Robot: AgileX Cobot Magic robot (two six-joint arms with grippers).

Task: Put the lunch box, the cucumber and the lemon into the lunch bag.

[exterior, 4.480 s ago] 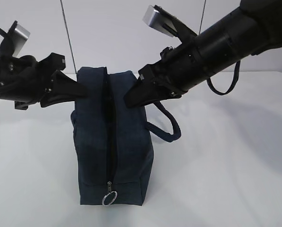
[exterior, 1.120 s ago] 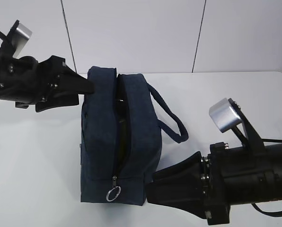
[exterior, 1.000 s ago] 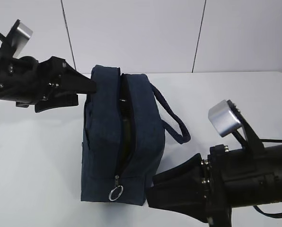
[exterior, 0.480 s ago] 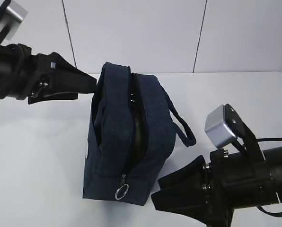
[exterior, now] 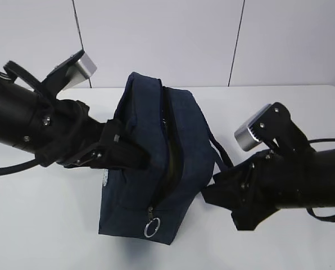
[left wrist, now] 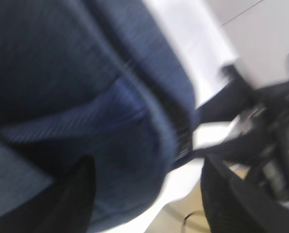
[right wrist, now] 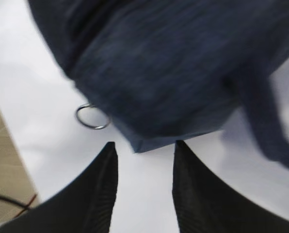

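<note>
The dark navy lunch bag (exterior: pixel 184 135) stands on the white table, leaning to the right, with its top zipper partly undone and the ring pull (exterior: pixel 152 229) at the near end. An olive-green strip (exterior: pixel 170 160) shows in the zipper gap; I cannot tell which item it is. The lunch box, cucumber and lemon are otherwise hidden. My left gripper (exterior: pixel 139 160) is open against the bag's left side, and blurred bag fabric (left wrist: pixel 86 73) fills the space ahead of that gripper (left wrist: pixel 147 165). My right gripper (right wrist: pixel 144 144) is open and empty, just short of the bag's lower corner (right wrist: pixel 149 143).
One cord handle (exterior: pixel 221 157) hangs off the bag's right side, close to the right arm. The table's edge and tan floor (right wrist: pixel 4 160) show in the right wrist view, with a cable (right wrist: pixel 8 201) below. Grey wall panels stand behind the table.
The left gripper moved from the bag's top left edge to its left side. The bag tipped and slid right. The right arm came down and turned toward the bag's lower right corner.
</note>
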